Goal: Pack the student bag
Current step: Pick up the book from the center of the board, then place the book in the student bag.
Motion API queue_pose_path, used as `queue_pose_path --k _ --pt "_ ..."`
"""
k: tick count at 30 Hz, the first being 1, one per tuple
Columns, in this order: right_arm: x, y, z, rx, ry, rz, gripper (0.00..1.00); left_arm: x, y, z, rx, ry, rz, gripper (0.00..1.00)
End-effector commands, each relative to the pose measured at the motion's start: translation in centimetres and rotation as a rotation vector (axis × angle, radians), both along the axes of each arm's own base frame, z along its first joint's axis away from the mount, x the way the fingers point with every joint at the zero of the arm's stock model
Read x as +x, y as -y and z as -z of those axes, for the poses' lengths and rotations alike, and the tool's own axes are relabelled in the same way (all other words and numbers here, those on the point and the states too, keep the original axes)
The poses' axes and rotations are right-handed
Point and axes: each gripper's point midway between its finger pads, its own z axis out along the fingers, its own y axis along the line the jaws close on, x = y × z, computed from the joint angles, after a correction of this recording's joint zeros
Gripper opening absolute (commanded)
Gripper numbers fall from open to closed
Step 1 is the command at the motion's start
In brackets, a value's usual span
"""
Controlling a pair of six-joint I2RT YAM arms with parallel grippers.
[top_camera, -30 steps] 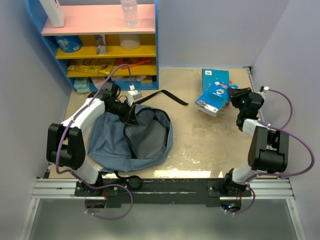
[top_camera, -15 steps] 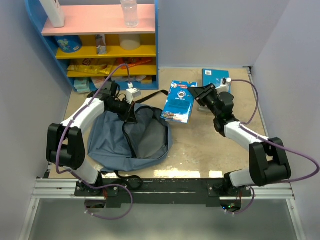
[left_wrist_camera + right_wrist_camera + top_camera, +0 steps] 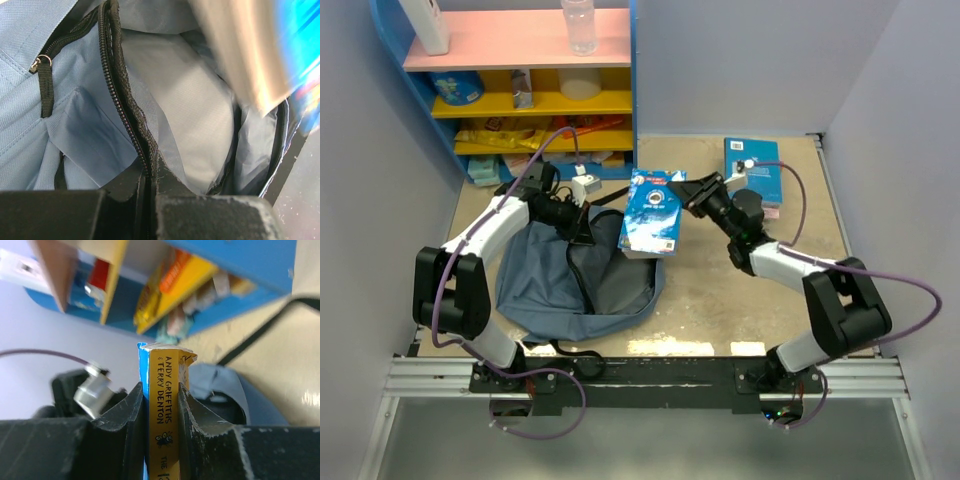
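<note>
Pinching a paperback by its spine, the right gripper (image 3: 162, 385) has its two dark fingers pressed flat against either cover of the book (image 3: 167, 405). The yellow spine with black lettering stands upright between them. The book juts out ahead of the fingers, glossy blue cover up in the overhead view, and its far end reaches over the rim of the student bag (image 3: 545, 285), which lies just beyond and below the fingertips.

Across the opening, the left gripper (image 3: 582, 228) is closed tight on the bag's upper lip. It nips the black zipper (image 3: 117, 90) band between its fingers and lifts it so the mouth gapes. Below those fingers the pale grey lining falls away in a smooth hollow.

To do this step well, I judge the book should go in far edge first, tilted down, sliding along the lining under the raised lip rather than landing on the outer flap. The left hold should be high and taut, since the slate-blue woven cloth is soft and sags in folds wherever nothing supports it. The book is stiff, flat and slick, so it should glide on the lining, though the toothed zipper edge could snag a corner. Letting go looks wise only once most of its length is inside.

Behind the right gripper, another blue book (image 3: 752, 160) lies on the table.
</note>
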Motion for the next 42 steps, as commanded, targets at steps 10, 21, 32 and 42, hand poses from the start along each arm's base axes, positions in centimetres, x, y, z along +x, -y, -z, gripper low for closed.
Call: queue_pose_path --k 10,21,32,42 --pt "-3.7 -5.3 8.2 -0.143 -0.162 -0.133 0.0 2.9 0.8 -6.8 -0.075 0.134 -0.021 0.0" --pt "-3.1 -9.9 10.0 -0.373 -0.199 -0.169 0.37 0.3 3.9 -12.6 -0.189 0.152 0.074 0.0" --pt "-7.5 -9.5 14.1 -0.515 -0.289 -0.267 0.56 0.7 3.8 -11.2 -0.16 0.143 0.075 0.0" --pt "-12.1 -10.4 17.4 -0.496 -0.388 -0.402 0.42 1.0 3.7 -10.7 -0.15 0.145 0.063 0.0"
